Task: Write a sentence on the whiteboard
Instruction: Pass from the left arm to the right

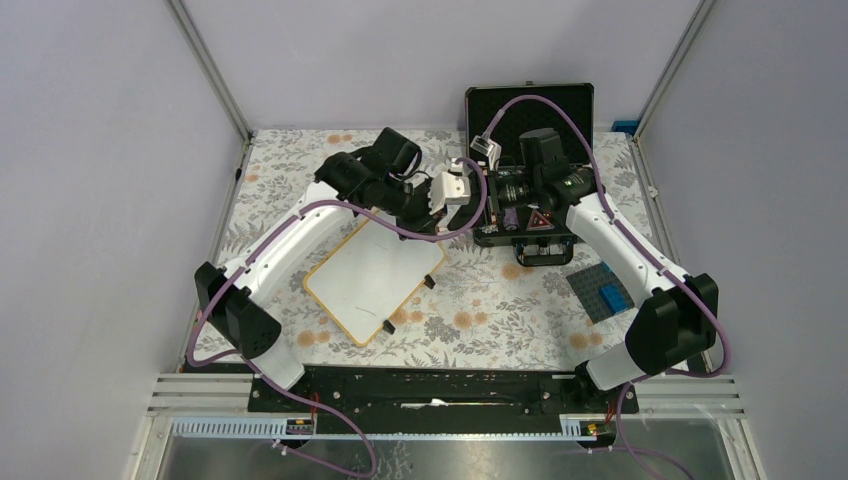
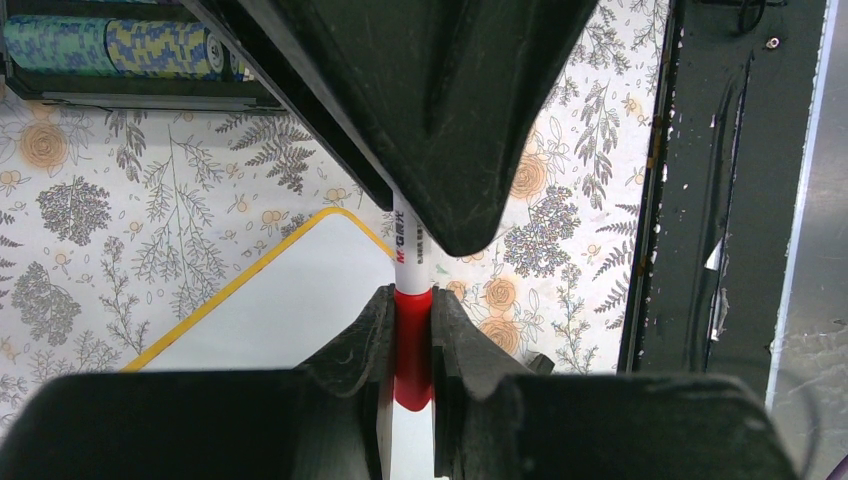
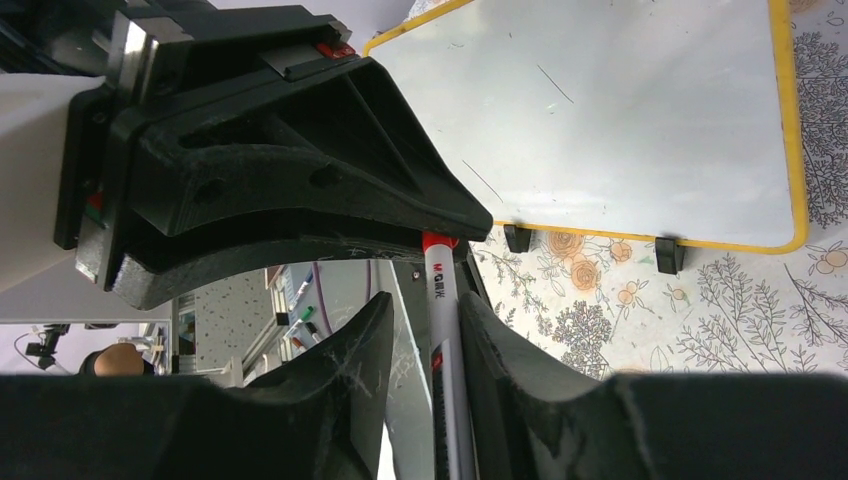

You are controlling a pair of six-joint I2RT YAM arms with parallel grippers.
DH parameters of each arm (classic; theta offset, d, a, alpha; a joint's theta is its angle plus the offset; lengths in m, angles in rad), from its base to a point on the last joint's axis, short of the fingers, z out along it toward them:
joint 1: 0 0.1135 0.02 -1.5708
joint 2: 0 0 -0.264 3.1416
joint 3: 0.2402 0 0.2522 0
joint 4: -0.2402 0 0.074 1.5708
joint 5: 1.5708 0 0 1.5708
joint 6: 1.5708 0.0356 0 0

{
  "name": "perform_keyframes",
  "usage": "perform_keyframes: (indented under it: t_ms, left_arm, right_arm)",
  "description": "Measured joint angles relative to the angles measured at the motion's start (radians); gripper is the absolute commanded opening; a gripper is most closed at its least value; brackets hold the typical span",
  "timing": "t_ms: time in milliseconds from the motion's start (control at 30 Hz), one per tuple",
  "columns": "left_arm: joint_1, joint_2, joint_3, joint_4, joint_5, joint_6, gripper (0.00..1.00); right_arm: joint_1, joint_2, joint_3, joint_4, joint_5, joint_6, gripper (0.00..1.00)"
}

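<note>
My left end effector (image 2: 413, 345) clamps the red end of the marker (image 2: 408, 250); right end effector (image 3: 426, 318) part-open, loose round its white barrel, above whiteboard (image 3: 640, 120) corner.

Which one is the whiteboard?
Look at the flowery table, just left of its middle. The whiteboard lies flat there, turned askew. It is white with a yellow rim and small black feet; the block plate to its right is dark.
</note>
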Motion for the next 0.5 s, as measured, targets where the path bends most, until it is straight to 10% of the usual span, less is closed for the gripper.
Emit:
perform_keyframes:
  t_ms: [200, 367, 500]
  left_arm:
    - [0.000, 0.000, 0.018, -0.022, 0.003, -0.003, 0.00]
    - [0.006, 0.000, 0.021, -0.024, 0.010, -0.007, 0.43]
    - [0.062, -0.009, 0.010, 0.015, 0.073, -0.032, 0.54]
  right_arm:
    - [0.000, 0.000, 0.000, 0.001, 0.005, 0.000, 0.06]
    - [-0.001, 0.000, 0.000, 0.000, 0.004, 0.000, 0.00]
    - [-0.010, 0.000, 0.000, 0.000, 0.000, 0.004, 0.00]
